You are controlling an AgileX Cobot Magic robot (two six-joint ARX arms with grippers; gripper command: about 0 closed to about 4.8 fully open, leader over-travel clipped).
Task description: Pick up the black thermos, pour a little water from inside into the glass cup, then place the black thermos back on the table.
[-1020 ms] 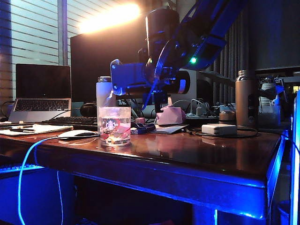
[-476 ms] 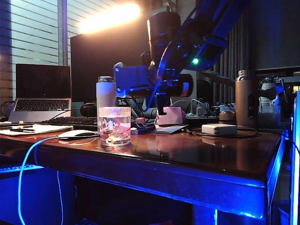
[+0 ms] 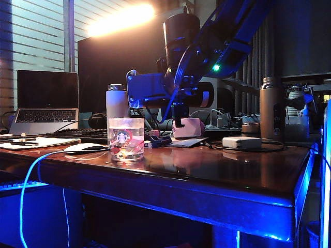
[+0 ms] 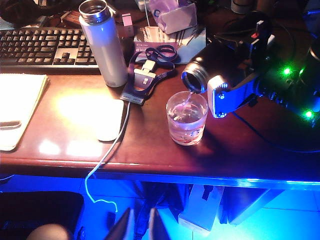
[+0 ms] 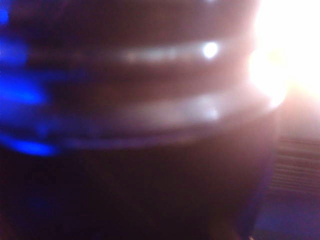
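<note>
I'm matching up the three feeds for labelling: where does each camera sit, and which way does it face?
Exterior view: low at the table edge, facing across it at the glass cup; right arm holds the black thermos above.
Left wrist view: high, facing down on cup, tilted thermos and right gripper; left gripper fingertips at the frame edge, off the table.
Right wrist view: pressed against the thermos, blurred; no fingers discernible.
Exterior and left wrist views share cup, thermos and white bottle.

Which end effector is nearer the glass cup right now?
The right end effector. It holds the tilted black thermos just beside and above the glass cup, mouth over the rim. The left end effector hangs off the table's front edge, well away.
</note>
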